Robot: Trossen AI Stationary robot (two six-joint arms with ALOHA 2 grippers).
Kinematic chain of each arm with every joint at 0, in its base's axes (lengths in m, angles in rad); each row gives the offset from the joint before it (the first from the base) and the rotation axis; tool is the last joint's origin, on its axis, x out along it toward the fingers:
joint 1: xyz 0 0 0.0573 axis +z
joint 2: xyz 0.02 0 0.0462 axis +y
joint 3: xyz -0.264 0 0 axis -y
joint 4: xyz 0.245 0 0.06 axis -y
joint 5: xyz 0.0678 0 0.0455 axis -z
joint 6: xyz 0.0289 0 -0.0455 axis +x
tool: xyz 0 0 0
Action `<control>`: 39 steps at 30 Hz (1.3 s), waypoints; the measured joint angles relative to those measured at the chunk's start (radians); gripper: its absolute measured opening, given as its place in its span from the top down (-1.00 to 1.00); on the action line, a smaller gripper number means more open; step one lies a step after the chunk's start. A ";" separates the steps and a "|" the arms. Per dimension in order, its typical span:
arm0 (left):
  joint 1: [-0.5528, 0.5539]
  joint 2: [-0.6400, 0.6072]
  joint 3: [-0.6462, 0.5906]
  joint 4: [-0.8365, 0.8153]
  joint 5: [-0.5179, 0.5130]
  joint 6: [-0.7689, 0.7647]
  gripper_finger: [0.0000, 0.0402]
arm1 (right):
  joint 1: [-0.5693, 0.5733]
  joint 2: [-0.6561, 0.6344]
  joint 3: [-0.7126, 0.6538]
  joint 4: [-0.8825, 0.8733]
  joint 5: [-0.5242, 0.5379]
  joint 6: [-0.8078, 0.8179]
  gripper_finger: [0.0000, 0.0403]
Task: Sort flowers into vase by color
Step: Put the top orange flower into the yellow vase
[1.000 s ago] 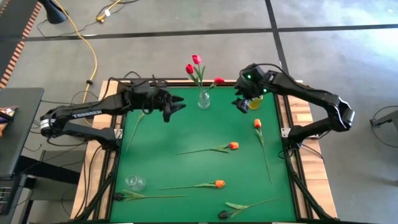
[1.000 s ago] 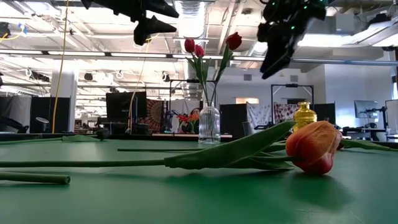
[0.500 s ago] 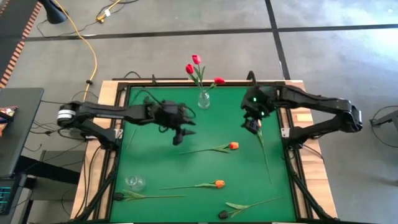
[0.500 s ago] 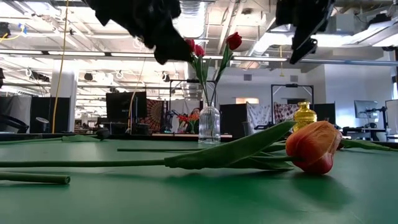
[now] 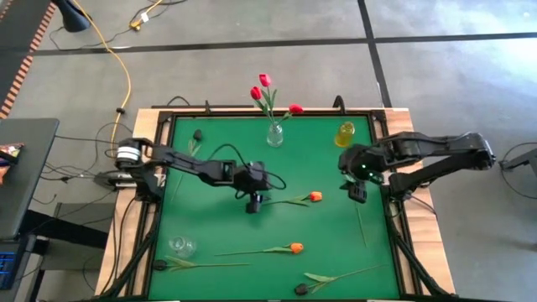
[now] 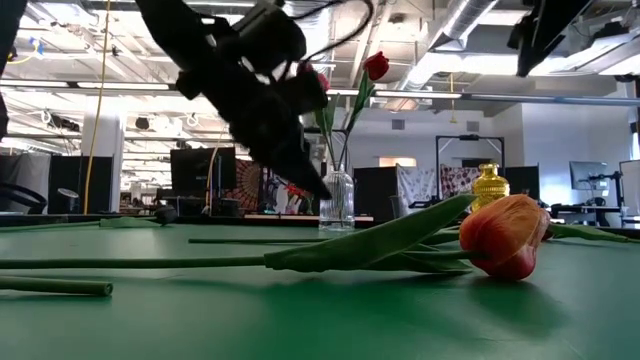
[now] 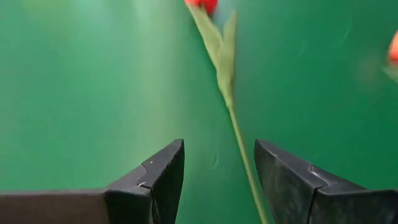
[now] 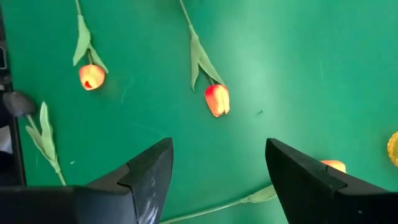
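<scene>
Both arms moved frontward over green table (image 5: 210,226); workshop behind

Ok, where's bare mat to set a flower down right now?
Free: the left strip of the green mat, between the left arm and the small glass; also between the clear vase and yellow vase. Crowded: centre, where the open left gripper hovers over an orange tulip's stem, and the front edge.

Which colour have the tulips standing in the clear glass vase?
Red tulips in the vase; high view shows it best.
</scene>
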 joint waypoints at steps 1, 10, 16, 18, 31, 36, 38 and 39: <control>-0.010 0.017 0.000 0.005 -0.014 0.009 0.09 | 0.010 -0.009 0.000 0.000 0.008 0.001 -0.40; -0.079 0.145 0.070 0.079 -0.101 0.009 0.09 | 0.053 -0.085 0.000 -0.069 0.021 0.002 -0.40; -0.089 0.213 0.116 0.077 -0.156 -0.068 0.09 | 0.052 -0.134 0.000 -0.080 0.065 -0.002 -0.40; -0.089 0.222 0.117 0.082 -0.157 -0.106 0.09 | 0.052 -0.149 0.000 -0.080 0.085 -0.001 -0.40; -0.089 0.223 0.119 0.045 -0.163 -0.148 0.60 | 0.051 -0.179 -0.001 -0.080 0.180 -0.008 -0.40; -0.088 0.223 0.118 0.039 -0.163 -0.172 0.92 | 0.051 -0.179 -0.001 -0.080 0.180 -0.008 -0.40; -0.088 0.223 0.118 0.038 -0.158 -0.173 0.97 | 0.051 -0.179 -0.001 -0.080 0.182 -0.008 -0.40; -0.088 0.222 0.118 0.038 -0.158 -0.172 0.97 | 0.051 -0.179 -0.001 -0.080 0.185 -0.009 -0.40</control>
